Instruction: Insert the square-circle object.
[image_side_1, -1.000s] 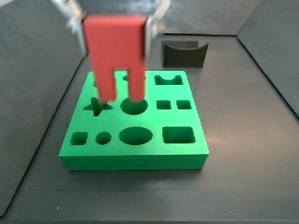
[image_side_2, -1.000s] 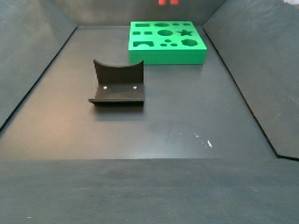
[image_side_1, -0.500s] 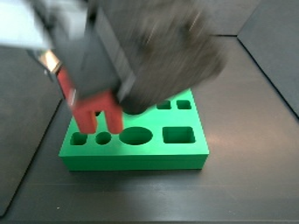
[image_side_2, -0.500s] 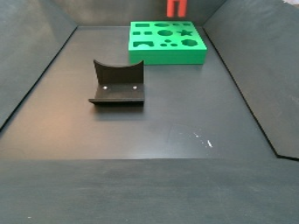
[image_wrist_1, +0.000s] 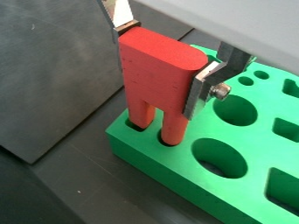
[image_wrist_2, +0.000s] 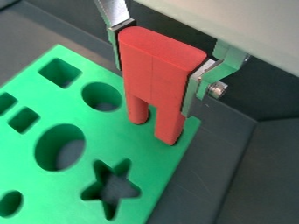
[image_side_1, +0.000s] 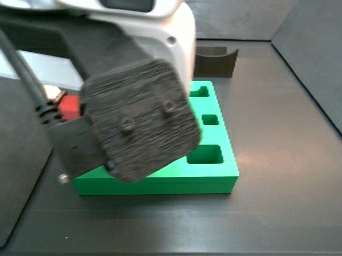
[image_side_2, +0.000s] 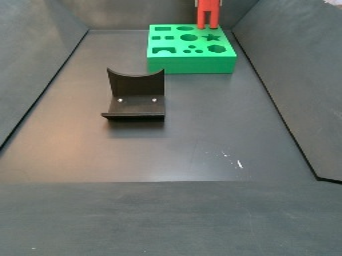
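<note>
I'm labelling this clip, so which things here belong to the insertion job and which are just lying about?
Part of the job:
- hand, shut on the piece above the board
- red two-legged piece, legs down at the board
- green board with shaped holes

Lying about:
- fixture, standing on the floor apart from the board

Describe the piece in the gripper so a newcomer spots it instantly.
Find the green board; the gripper hangs over its edge. Between its fingers is the red piece: the only red thing, a block with two legs pointing down.
</note>
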